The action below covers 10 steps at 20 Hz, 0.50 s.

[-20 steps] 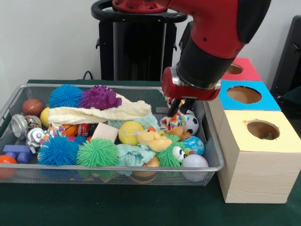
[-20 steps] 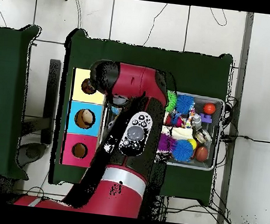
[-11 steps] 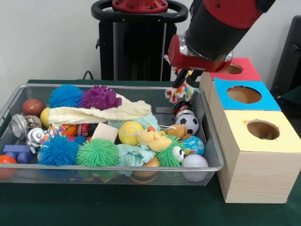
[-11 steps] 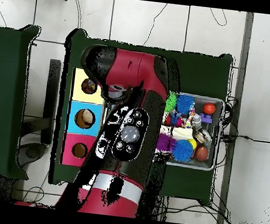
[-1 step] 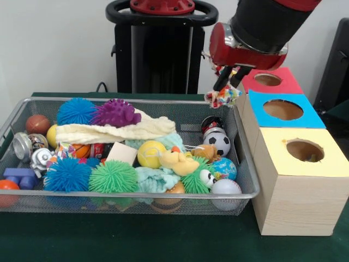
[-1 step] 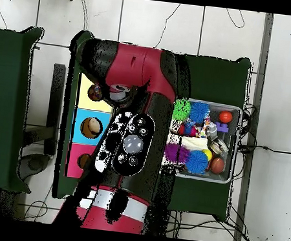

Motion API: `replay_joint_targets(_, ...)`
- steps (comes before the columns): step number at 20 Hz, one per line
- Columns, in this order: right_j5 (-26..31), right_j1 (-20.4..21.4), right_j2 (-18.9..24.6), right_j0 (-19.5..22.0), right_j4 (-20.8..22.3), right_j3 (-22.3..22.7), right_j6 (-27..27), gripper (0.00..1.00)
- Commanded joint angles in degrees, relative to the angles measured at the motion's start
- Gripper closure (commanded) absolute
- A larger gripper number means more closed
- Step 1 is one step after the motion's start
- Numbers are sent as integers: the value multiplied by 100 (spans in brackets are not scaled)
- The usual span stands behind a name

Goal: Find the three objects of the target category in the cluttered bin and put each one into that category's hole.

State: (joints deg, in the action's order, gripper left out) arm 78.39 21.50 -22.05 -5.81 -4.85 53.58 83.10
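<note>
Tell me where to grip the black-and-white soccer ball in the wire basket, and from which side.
Grip the black-and-white soccer ball across its widest part, coming straight down. Its top is exposed, while toys crowd its left and the wire basket wall lies close on its right.

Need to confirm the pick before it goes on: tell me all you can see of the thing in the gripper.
The multicoloured cloth piece looks soft and crumpled, patterned in red, yellow, blue and white. It hangs from the gripper, pinched near its middle, in the air above the wire bin's far right corner, beside the blue box. Nothing else touches it. The overhead view hides it.
</note>
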Motion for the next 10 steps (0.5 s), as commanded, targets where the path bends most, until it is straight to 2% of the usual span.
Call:
replay_joint_targets(1,-321,63,691,-109,-540,289,1657,100)
replay_joint_targets(10,-1148,155,644,-407,-1189,821,2110,100)
